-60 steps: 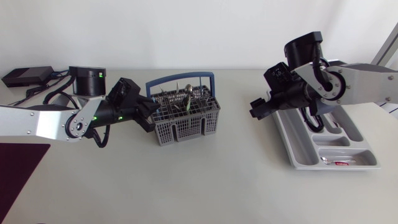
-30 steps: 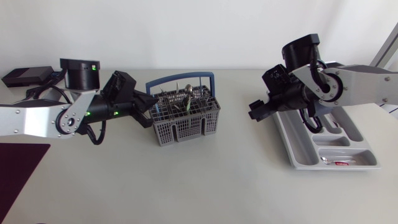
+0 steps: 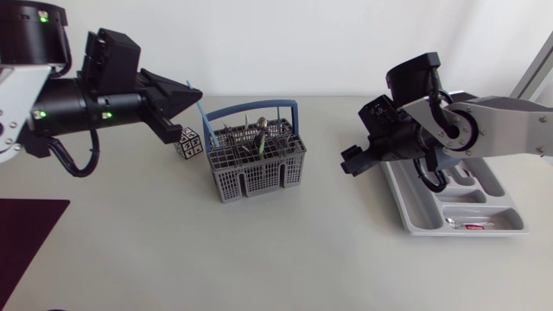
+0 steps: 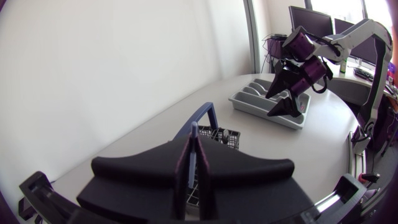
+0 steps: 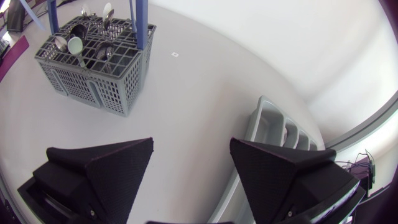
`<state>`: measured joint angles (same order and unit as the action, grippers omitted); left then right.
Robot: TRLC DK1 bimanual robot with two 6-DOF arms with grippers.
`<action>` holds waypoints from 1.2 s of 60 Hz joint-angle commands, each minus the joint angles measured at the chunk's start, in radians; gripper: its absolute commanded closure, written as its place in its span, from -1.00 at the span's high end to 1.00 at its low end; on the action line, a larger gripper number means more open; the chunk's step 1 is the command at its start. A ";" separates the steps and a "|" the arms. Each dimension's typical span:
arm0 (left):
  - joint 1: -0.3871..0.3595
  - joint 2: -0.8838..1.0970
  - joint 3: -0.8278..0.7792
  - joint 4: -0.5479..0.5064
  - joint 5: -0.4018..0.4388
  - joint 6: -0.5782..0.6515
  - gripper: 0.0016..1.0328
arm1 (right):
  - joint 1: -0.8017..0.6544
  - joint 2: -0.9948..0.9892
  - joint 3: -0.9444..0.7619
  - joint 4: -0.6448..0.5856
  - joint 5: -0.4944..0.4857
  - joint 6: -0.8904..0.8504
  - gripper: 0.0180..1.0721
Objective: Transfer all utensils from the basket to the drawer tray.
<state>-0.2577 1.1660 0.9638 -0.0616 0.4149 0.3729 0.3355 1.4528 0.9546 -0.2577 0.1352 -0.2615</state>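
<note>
Left fingers [image 4: 140, 174] are pinching a thin blue utensil [image 3: 200, 116] near the basket [image 3: 259, 180]; right fingers [image 5: 102, 163] are standing spread; many utensils [image 3: 259, 138] are waiting inside.

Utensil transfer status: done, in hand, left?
Done: little; the tray shows only a small item in its end compartment. In hand: left gripper shut on a thin blue utensil over the basket edge. The right gripper is open, empty. Left: several spoons in the basket.

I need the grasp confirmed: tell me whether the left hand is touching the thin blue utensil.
Touching. The left wrist view shows the left hand closed on the thin blue utensil from both sides, its end sticking out between the fingers.
</note>
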 commanded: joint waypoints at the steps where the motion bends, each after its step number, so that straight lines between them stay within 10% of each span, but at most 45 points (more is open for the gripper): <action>1: -0.015 -0.060 0.053 -0.064 0.010 -0.019 -0.93 | 0.014 -0.057 -0.033 0.006 0.006 0.011 0.69; 23: -0.173 -0.058 0.139 -0.239 0.019 -0.198 -0.93 | 0.069 -0.324 -0.068 -0.100 -0.413 -0.004 0.68; 35: -0.186 0.047 0.202 -0.274 0.162 -0.296 -0.93 | 0.137 -0.344 -0.042 -0.156 -0.585 -0.002 0.67; 58: -0.209 0.192 0.314 -0.326 0.328 -0.397 -0.93 | 0.232 -0.261 -0.002 -0.133 -0.654 0.002 0.44; 72: -0.221 0.218 0.345 -0.343 0.355 -0.430 -0.93 | 0.252 -0.215 0.042 -0.123 -0.655 0.002 -0.22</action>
<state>-0.4667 1.3609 1.2766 -0.3939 0.7521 -0.0273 0.5758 1.2144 0.9642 -0.3923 -0.5106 -0.2623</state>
